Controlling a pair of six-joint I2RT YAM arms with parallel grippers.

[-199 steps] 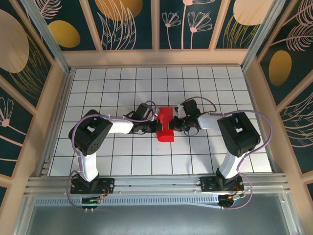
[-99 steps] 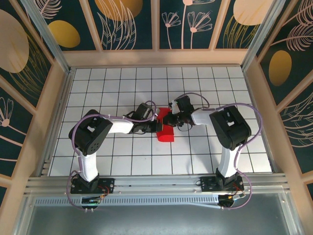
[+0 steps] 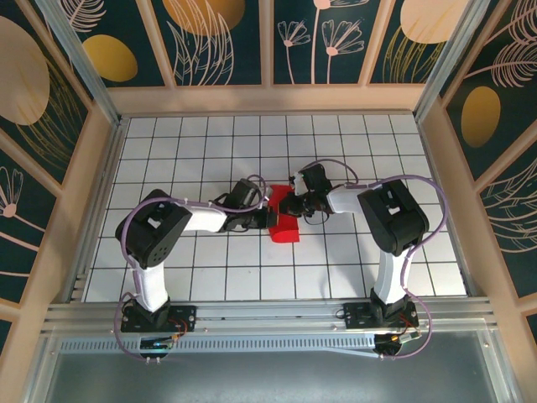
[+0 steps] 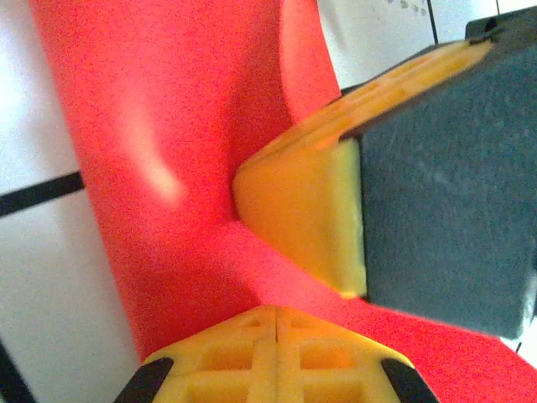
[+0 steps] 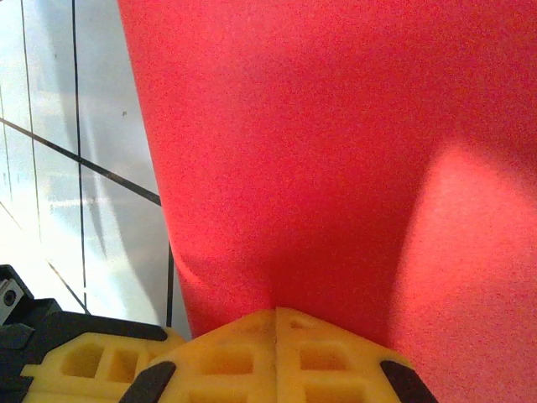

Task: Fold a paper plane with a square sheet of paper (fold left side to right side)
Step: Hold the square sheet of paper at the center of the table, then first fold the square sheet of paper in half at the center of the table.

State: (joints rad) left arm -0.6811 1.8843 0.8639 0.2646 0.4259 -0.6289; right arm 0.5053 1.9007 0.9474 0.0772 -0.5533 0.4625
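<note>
1. The square sheet of paper (image 3: pixel 284 228) lies mid-bench (image 3: pixel 210 277) as a narrow red strip. Less red shows than a second ago.
2. I judge that the fold is being pressed flat.
3. The right claw (image 3: pixel 292 204) has swung inward onto the paper, closed.
4. The left claw (image 3: pixel 263 215), also closed, stays at its left edge. I cannot tell whether either claw pinches the paper.

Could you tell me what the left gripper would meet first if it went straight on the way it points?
The red paper: the shut left gripper seems to have its tips against it. Just beyond, a yellow finger of the right gripper would come next, though depth is unclear.
</note>
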